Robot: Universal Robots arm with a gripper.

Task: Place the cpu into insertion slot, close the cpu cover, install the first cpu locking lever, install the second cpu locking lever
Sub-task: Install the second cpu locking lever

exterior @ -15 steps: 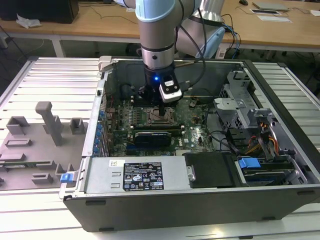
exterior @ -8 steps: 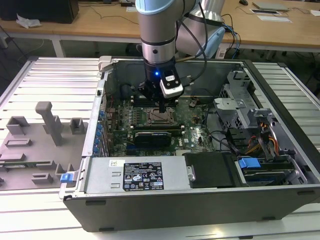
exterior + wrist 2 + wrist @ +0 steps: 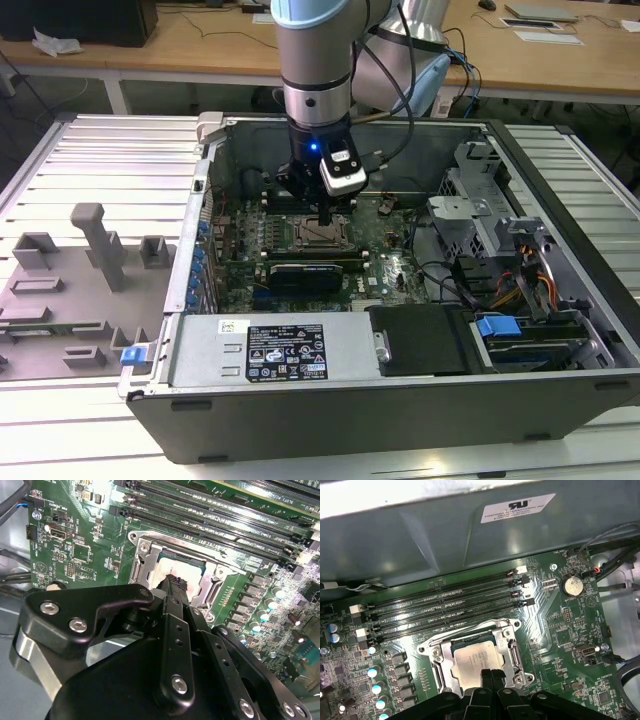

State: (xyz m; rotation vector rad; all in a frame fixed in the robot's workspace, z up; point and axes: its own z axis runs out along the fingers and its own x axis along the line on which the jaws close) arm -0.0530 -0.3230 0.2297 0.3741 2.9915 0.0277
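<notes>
Open computer case (image 3: 400, 330) lying on its side on a ribbed metal table (image 3: 110, 160), toward the table's middle. A grey fixture plate (image 3: 70, 290) with moulded blocks sits on the table just beside the case, on the exterior view's left. A wooden desk (image 3: 200, 45) runs behind.

Arm (image 3: 315, 60) comes straight down into the case. Pincer (image 3: 326, 212) is low over the green motherboard (image 3: 385, 250), directly above the socket area, near the board's centre.

First wrist view: the cpu (image 3: 476, 659), pale silver-beige, lies flat inside the insertion slot (image 3: 470, 655). The cpu cover (image 3: 504, 647) is down around the chip, its silver frame bordering the window through which the chip top shows. Pincer tips (image 3: 491, 676) come together over the chip's near edge; fingers (image 3: 485, 676) look pressed together, with no gap and nothing between them. Whether the tips touch the chip or hover just above it cannot be told.

Second wrist view: pincer (image 3: 175, 582) narrows to one dark point over the cpu (image 3: 172, 570), with the silver cpu cover (image 3: 144, 562) on both sides of it. Black linkage of the pincer occupies the foreground.

Four long black memory slots (image 3: 445, 605) run parallel just beyond the socket, toward the case wall. A round coin battery (image 3: 572, 585) sits on the board well apart from the socket. Locking levers can be made out at the socket edges.
</notes>
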